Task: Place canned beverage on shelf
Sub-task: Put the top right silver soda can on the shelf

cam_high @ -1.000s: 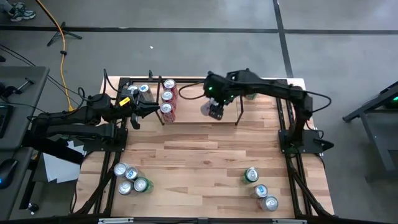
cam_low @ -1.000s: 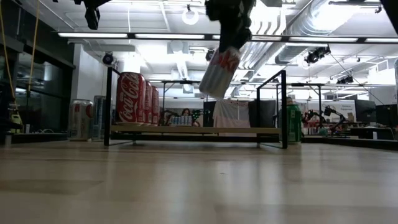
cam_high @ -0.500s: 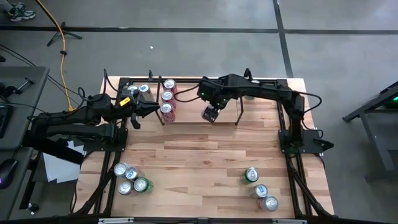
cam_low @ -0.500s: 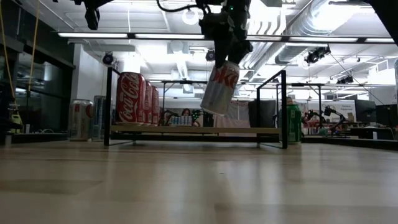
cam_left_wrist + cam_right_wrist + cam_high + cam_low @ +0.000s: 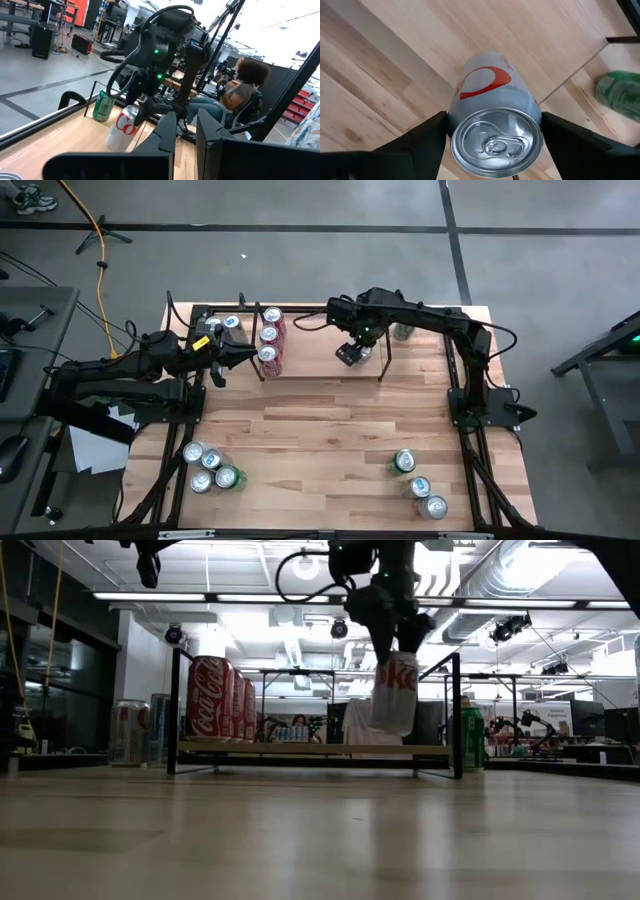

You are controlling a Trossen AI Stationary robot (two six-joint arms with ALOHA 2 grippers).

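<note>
A pale wood surface [image 5: 330,440] fills the middle of the high view, ringed by grey floor, with a bright ceiling of lights and pipes behind it in the low view. The shelf [image 5: 300,370] of thin black rods on a light wood base sits along the upper middle of the high frame. Three red cans [image 5: 269,340] stand in a row at the shelf's left end. The right claw [image 5: 352,352] hangs over the shelf's right part, its fingers pressed to both sides of a silver can [image 5: 394,692] with red lettering, gripped near its top. In the low view this can hangs almost upright above the shelf base, right of centre; whether it touches the base I cannot tell. A green can [image 5: 466,740] stands just outside the shelf's right post. The left claw [image 5: 222,358] waits closed and empty at the surface's left edge, beside the shelf. More cans [image 5: 208,468] cluster lower left and another group [image 5: 418,480] lower right. A seated person [image 5: 235,97] shows in the left wrist view.
</note>
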